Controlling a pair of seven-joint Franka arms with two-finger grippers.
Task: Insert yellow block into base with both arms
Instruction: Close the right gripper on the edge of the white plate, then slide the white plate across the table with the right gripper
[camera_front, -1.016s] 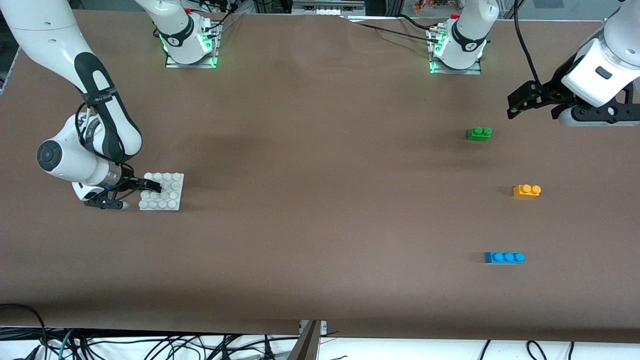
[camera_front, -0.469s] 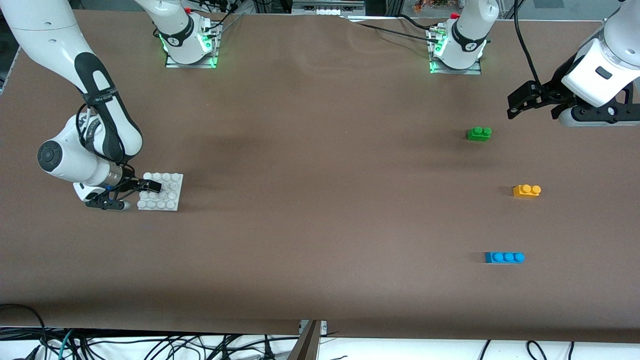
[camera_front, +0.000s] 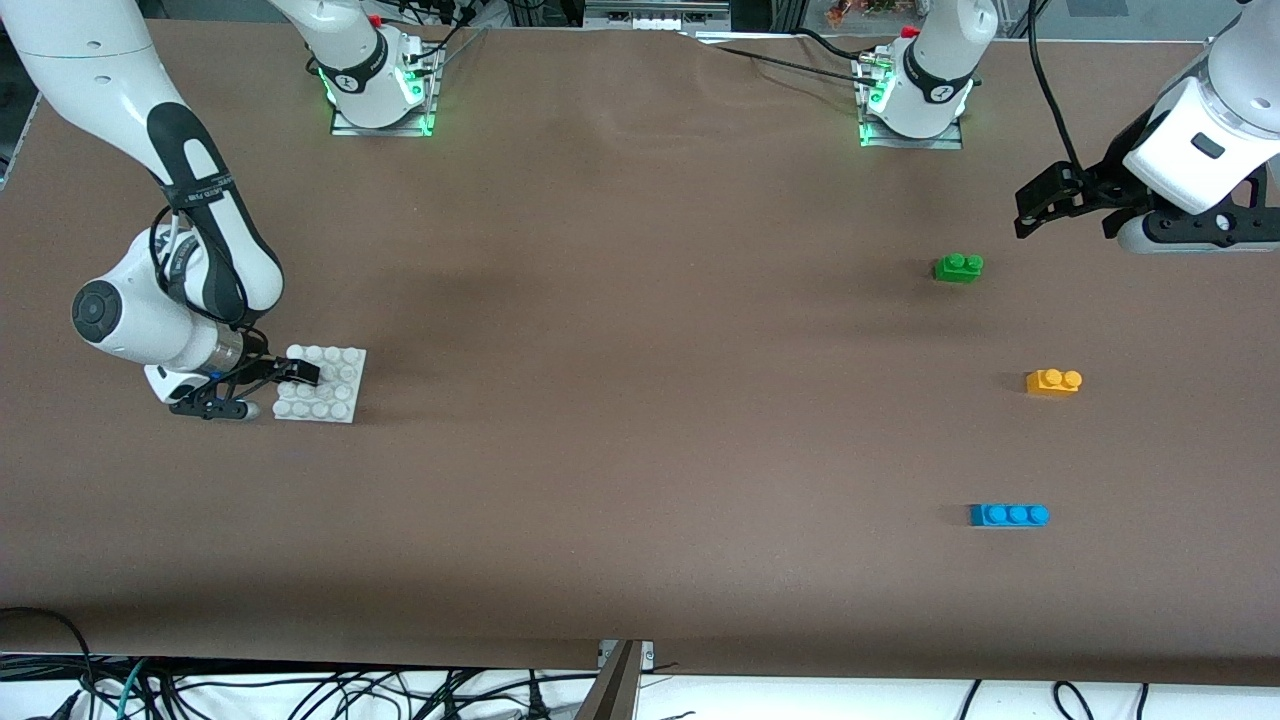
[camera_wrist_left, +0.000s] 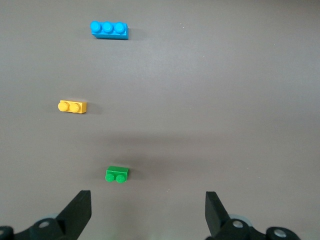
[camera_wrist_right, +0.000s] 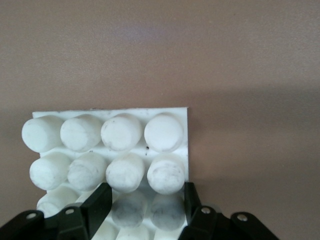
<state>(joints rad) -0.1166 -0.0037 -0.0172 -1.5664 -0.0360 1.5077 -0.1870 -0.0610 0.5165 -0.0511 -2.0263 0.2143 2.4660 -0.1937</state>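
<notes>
Where gripping, right gripper (camera_wrist_right: 145, 202) astride base (camera_wrist_right: 170, 116) studs.

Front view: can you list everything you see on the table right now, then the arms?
base: one, white, studded plate, toward the right arm's end of the table.
green block: one, green, toward the left arm's end, farthest of the three from the front camera.
yellow block: one, orange-yellow, between green and blue in depth.
blue block: one, blue, three studs, nearest the front camera.
table: one, brown.
right gripper: one, black, shut on the base's edge.
left gripper: one, black, open, waiting in the air above the table near the green block.
</notes>
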